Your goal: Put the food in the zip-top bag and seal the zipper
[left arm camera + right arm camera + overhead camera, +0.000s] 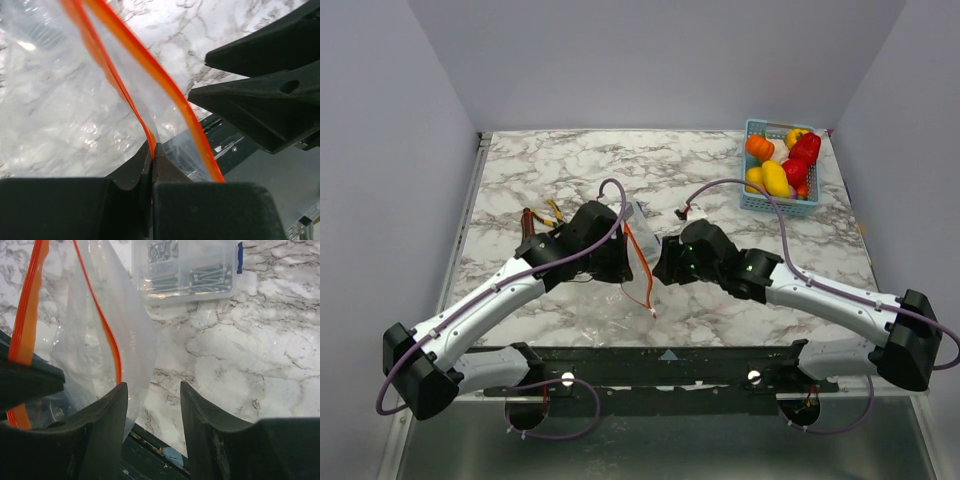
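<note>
Orange zipper (27,305) of the zip-top bag (100,340) is pinched in our left gripper (152,160) mid-table; our right gripper (152,392) gapes beside it. We fear the floppy film slipping free before the food (780,170) leaves the basket (780,207).

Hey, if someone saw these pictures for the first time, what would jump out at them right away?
The bright orange zipper of the clear bag, held up at mid-table between the two arms, with the left gripper shut on one side of it and the right gripper open beside the bag. Next, the blue basket at the table's far right corner, heaped with red, yellow and orange toy food.
</note>
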Robot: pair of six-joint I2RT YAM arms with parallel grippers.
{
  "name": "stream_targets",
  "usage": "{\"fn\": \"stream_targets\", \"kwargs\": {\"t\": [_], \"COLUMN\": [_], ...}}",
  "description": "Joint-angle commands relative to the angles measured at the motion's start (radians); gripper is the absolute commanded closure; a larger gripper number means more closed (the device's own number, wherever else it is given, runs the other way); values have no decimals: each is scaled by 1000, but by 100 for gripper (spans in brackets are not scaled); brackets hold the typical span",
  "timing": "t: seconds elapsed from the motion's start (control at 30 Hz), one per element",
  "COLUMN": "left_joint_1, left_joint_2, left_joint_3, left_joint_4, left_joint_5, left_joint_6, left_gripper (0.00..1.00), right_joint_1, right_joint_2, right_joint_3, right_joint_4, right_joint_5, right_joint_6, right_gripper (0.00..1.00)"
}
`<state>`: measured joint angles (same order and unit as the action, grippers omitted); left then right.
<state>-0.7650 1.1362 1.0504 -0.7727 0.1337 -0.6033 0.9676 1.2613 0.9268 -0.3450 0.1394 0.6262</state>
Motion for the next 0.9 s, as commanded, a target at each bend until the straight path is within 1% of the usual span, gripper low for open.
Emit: {"fn": "stream_targets", "kwargs": {"t": [0.0,0.17,0.33,0.43,0.5,0.53,0.57,0.6,0.63,0.67,0.77,0.87], "left_joint_1": [4,4,4,4,6,6,6,6,6,6,8,10], "left_joint_2": [36,97,106,105,116,124,125,124,124,124,123,123], "left_joint_3": [42,85,51,5,-1,6,3,0,2,2,3,6], "left_joint_4": [105,124,188,241,239,234,239,243,242,243,240,239], "left_joint_5": [102,124,134,126,150,169,183,186,184,180,169,182], "left_joint_6": [30,73,106,127,142,159,164,166,170,173,178,177], "left_gripper": [100,100,100,100,100,100,100,100,100,100,100,100], "right_joint_1": [2,2,2,3,3,2,2,2,4,3,2,2], "right_joint_2": [8,35,25,-14,-56,-74,-92,-98,-101,-99,-84,-28], "right_joint_3": [44,63,46,51,60,64,64,62,61,58,37,35], "right_joint_4": [-19,17,72,24,-17,-27,-13,7,30,40,65,75], "right_joint_5": [90,83,72,136,167,153,102,48,-6,-26,-2,2], "right_joint_6": [-17,-18,20,33,39,45,48,48,49,60,100,120], "right_gripper": [51,51,51,52,51,46,40,39,39,39,39,42]}}
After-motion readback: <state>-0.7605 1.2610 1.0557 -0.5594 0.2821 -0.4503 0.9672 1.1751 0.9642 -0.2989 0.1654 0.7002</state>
